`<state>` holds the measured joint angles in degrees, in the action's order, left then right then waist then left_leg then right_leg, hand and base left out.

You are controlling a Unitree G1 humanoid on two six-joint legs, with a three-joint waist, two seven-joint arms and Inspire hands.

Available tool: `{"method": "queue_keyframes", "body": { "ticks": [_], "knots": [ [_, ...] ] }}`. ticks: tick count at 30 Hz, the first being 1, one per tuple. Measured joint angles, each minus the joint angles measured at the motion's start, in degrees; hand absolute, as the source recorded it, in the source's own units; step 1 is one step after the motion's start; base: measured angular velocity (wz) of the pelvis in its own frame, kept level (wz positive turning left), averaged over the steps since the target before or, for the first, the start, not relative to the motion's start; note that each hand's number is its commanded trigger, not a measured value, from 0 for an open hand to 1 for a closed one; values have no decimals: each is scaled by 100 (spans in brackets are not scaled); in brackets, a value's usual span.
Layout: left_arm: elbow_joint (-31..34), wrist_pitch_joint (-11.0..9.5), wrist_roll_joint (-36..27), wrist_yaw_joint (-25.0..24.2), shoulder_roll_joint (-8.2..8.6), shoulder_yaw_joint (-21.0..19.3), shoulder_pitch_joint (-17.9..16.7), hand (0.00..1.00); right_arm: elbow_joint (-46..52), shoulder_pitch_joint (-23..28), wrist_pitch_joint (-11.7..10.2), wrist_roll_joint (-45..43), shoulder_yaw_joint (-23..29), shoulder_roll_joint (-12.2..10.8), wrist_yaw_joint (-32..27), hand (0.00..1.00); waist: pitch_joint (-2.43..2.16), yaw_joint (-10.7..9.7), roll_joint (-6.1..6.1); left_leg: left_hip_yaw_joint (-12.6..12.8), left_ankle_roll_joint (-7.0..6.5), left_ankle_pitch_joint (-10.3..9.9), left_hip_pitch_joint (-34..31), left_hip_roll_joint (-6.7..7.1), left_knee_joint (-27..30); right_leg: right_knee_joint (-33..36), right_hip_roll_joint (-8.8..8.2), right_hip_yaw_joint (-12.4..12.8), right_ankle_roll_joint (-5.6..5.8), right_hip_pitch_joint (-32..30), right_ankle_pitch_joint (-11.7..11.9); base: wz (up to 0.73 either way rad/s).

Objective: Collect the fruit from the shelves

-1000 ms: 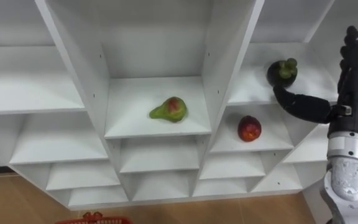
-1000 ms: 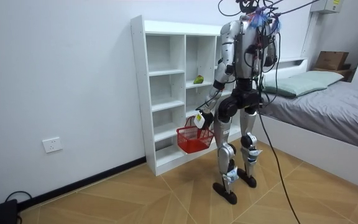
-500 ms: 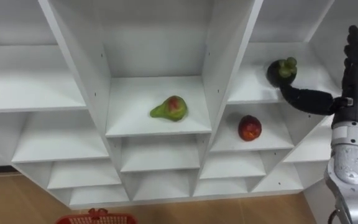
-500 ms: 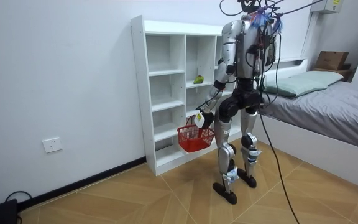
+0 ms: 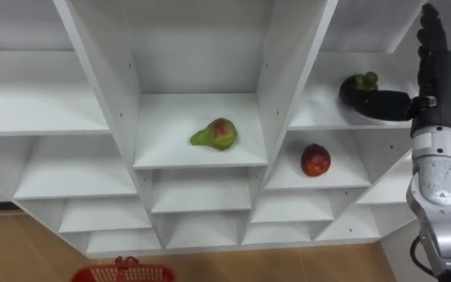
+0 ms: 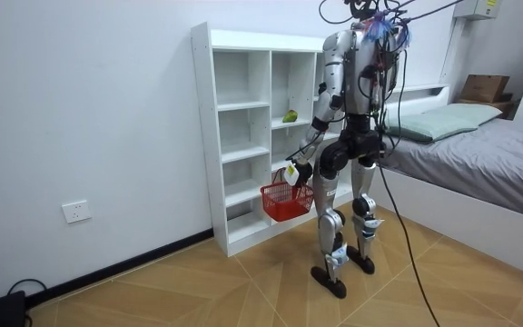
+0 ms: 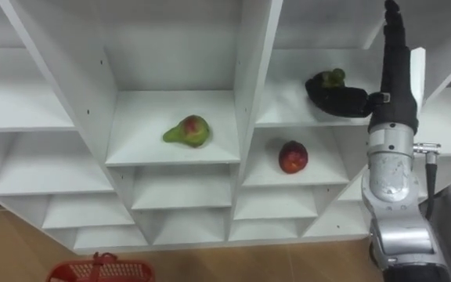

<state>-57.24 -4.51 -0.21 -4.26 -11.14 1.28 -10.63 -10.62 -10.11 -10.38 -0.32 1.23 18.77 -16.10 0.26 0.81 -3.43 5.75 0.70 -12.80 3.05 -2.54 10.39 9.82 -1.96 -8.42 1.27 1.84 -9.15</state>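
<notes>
One dark round mangosteen on white closet shelf, behind straight-fingered right hand's thumb. Left hand clasped round red basket handle.

Plain white wall with white wall socket, dark skirting board, light wooden herringbone floor, tall white open-shelved closet, grey-covered bed, pale green pillow.

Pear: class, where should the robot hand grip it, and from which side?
Grip the pear round its wide right end, coming from the open front: it lies on its side, narrow end left, with closet walls on either side.
</notes>
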Motion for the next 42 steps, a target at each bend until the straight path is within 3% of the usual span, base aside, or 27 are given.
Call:
{"method": "queue_keyframes", "body": {
  "ticks": [14,22,31,42],
  "knots": [
    [118,46,322,-149,20,-136,6,100,0,-6,186,-44,0,0,451,0,-15,135,-2,-1,1,2,31,0,0,-4,0,-10,-7,6,4,0],
    [108,44,312,-99,8,-172,-20,100,-372,9,242,-45,-6,1,507,0,-34,127,-89,-109,8,11,65,0,28,-11,-3,-123,-18,103,12,6],
    [113,45,312,-121,11,-179,-23,100,-530,43,261,-41,-5,1,514,0,-7,102,-45,-138,14,16,7,0,34,-10,-6,-179,-18,101,12,1],
    [118,126,323,-128,26,-225,-50,100,-759,43,297,-46,-1,1,513,0,-35,85,-3,-160,15,18,3,0,35,-15,-8,-206,-18,101,11,1]
  ]
}}
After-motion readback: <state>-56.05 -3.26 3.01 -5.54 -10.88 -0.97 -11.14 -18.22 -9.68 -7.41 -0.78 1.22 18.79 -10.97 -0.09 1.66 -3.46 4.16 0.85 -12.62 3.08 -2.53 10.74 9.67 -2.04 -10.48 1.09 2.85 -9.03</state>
